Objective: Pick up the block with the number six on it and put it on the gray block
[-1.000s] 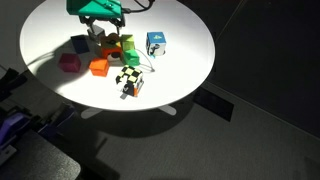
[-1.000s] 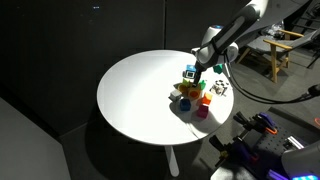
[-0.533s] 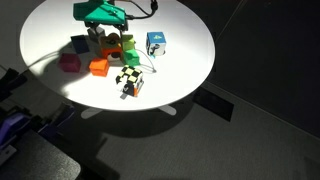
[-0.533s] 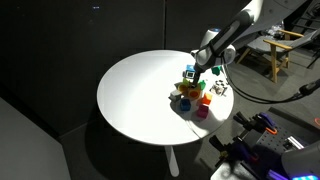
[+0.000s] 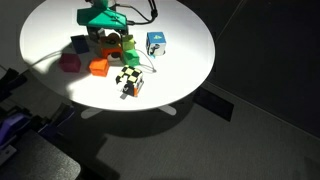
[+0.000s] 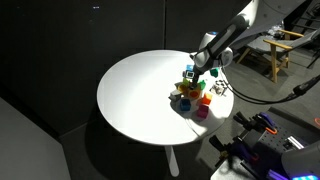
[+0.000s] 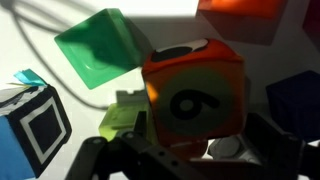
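Blocks are lying in a cluster on the round white table (image 5: 190,60), and the hand (image 5: 107,33) is hanging directly over that cluster in both exterior views (image 6: 201,72).

In the wrist view the six block (image 7: 195,95) is filling the middle of the picture, its green-framed figure facing the camera, and it is sitting right at the hand (image 7: 195,147), between the two dark fingers (image 7: 120,155). The fingers are standing fairly wide, one at each lower corner of the block. Whether they are pressing on it or only flanking it cannot be told. A part of the gray block is showing just under the six block.

A green block (image 7: 100,45) is lying tilted just beyond the hand and off to one side. A blue cube (image 7: 30,120) with a black and white face is sitting further out on that same side. An orange block (image 5: 99,67) and a red block (image 5: 68,62) are resting near the hand, and a checkered cube (image 5: 130,81) is sitting a little further from it.
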You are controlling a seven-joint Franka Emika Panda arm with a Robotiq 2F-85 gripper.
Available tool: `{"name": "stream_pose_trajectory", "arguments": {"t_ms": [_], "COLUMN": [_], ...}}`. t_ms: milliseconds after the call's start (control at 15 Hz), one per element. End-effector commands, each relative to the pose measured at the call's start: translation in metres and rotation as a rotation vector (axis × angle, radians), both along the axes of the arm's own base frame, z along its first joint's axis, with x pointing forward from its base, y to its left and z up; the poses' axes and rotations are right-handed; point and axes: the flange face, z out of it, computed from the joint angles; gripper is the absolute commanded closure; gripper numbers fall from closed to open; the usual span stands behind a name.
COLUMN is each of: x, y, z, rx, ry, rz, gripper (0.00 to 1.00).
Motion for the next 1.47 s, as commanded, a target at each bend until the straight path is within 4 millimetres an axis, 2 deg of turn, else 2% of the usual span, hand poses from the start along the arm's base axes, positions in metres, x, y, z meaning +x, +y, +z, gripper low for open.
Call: {"name": "stream_pose_trajectory", "arguments": {"t_ms": [0,267,333,400,533,600,733,1000,1400], "x": [0.003,-0.001,-0.002,-0.003,-0.004,-0.004,-0.006,-0.011,-0.014], "y": [-0.002,-0.004,-0.004,-0.003,-0.001,0.000,0.003,0.007,0.021], "z": [-0.007,-0.016,-0.017,-0.017,-0.011,-0.007,-0.002,0.010,0.037], "rx": [0.009,0.010,0.013,0.013,0.010,0.009,0.008,0.005,0.006], "ry": [0.007,0.023,0.031,0.034,0.031,0.028,0.025,0.020,0.012], "rz": [-0.011,-0.015,-0.016,-0.020,-0.019,-0.019,-0.019,-0.020,-0.047], "gripper": [0.00,0.00,0.25,0.25,0.43,0.47,0.50,0.72,0.84]}}
